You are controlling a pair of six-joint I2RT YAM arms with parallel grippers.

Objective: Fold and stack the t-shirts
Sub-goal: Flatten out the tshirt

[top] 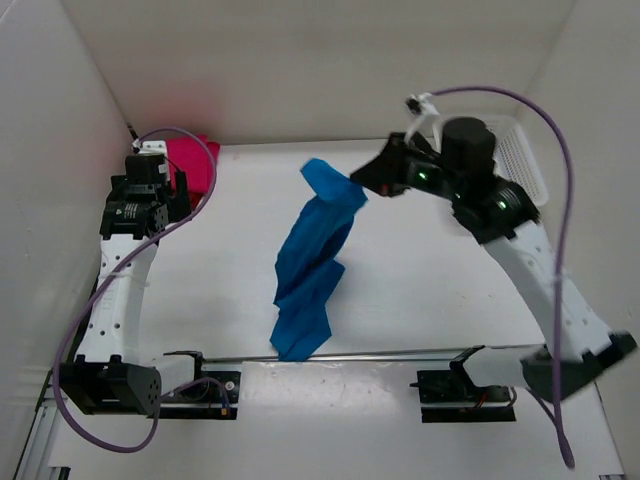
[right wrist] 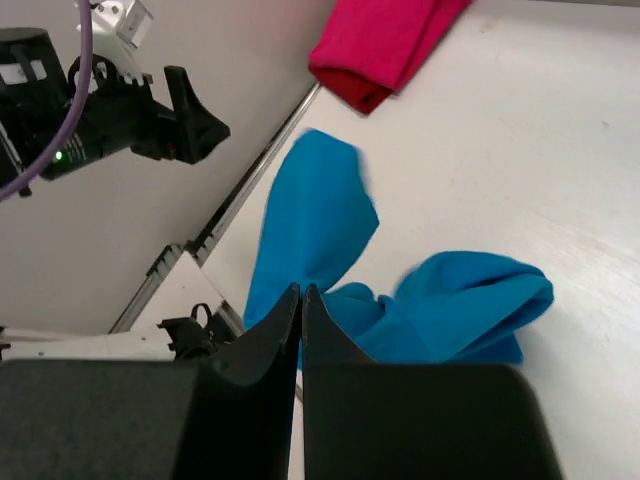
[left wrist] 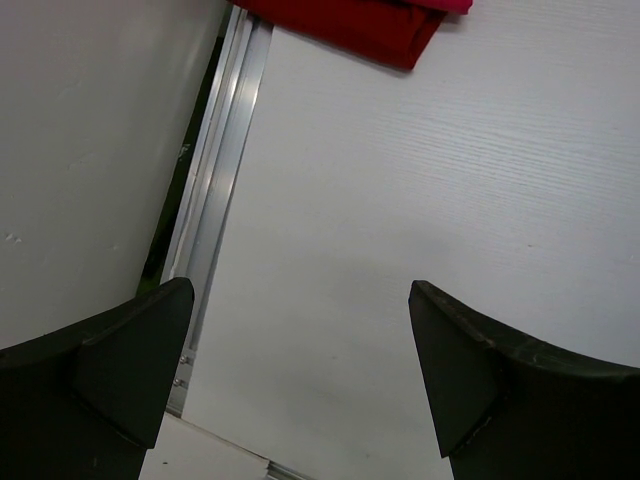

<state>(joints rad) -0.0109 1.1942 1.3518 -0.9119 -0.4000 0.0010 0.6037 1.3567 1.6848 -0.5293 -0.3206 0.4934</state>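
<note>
— Blue cloth first: where do you find it?
— Your blue t-shirt (top: 310, 270) lies crumpled in one long strip along the middle of the table (top: 430, 290). Its far end is raised up at your right gripper (right wrist: 301, 290), and the jaws there are pressed together on that corner.
— And the other shirts?
— The magenta t-shirt (right wrist: 385, 35) sits folded on the dark red t-shirt (left wrist: 360, 25) in the far left corner. Your left gripper (left wrist: 300, 290) hangs near them over the table, jaws spread wide.
</note>
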